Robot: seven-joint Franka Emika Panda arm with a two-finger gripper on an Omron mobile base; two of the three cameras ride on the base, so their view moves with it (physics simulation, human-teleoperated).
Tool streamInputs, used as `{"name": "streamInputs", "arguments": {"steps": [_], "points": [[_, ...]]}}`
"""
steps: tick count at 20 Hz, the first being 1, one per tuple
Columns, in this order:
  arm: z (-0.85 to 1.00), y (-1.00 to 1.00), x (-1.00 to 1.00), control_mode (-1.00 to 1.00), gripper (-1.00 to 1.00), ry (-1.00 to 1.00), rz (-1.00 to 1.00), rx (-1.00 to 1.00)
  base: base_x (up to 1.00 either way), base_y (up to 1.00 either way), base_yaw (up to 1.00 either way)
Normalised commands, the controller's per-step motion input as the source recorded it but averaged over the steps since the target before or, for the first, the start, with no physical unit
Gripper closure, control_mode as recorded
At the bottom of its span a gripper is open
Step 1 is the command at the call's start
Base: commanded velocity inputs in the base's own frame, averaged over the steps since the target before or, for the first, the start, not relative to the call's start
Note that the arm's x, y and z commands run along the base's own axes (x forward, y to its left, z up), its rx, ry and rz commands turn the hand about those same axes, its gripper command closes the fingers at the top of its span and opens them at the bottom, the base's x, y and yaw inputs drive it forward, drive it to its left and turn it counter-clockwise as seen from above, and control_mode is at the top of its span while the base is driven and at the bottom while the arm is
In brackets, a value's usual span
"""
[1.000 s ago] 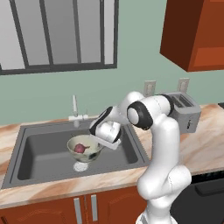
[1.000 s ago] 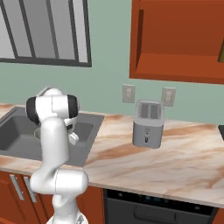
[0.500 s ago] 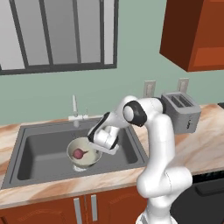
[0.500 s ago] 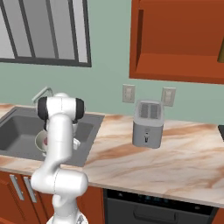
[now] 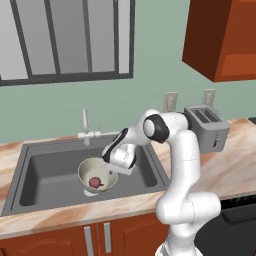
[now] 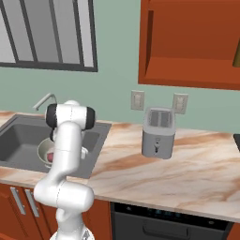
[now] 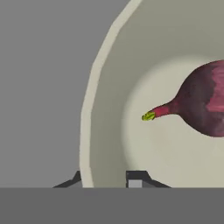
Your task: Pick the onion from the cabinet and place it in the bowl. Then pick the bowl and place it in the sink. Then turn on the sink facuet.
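**Bowl with onion down in the sink, claw at its rim**

The bowl (image 5: 98, 176) sits inside the sink (image 5: 45, 172), toward the right half of the basin, upright. The onion (image 5: 94, 182) lies inside the bowl on its bottom, reddish-purple, with a short stalk ending in a yellow-green tip in the hand view (image 7: 205, 100). The claw (image 5: 111, 168) hangs at the bowl's right rim, arm bent down over the sink from the right. In the hand view the bowl wall (image 7: 109, 100) runs between the two dark fingertips (image 7: 136, 178), one tip outside the rim, one inside, so the jaws straddle the rim at a narrow gap. Cannot tell whether they pinch the wall or stand just off it.

The sink facuet (image 5: 86, 128) stands at the far edge of the basin, left of the claw, apart from it. The sink is set in a marbled table (image 5: 225, 170). A toaster (image 5: 206, 126) stands on the table right of the sink, near the wall. The cabinet (image 6: 190, 42) hangs on the wall upper right, its niche open in the right base view. In that view the bowl (image 6: 44, 151) is partly hidden behind the arm.
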Motion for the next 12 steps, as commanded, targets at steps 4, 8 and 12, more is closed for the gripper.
{"name": "streamInputs", "arguments": {"steps": [4, 8, 12], "points": [[-0.03, 0.37, 0.0, -1.0, 1.0, 0.0, 0.09, 0.0, 0.0, 0.0, 0.0], [0.0, 0.39, -0.01, -1.0, -1.0, 0.0, 0.09, 0.0, 0.0, 0.0, 0.0], [0.02, 0.19, -0.16, -1.0, -1.0, 0.0, 0.07, 0.0, 0.0, 0.0, 0.0]]}}
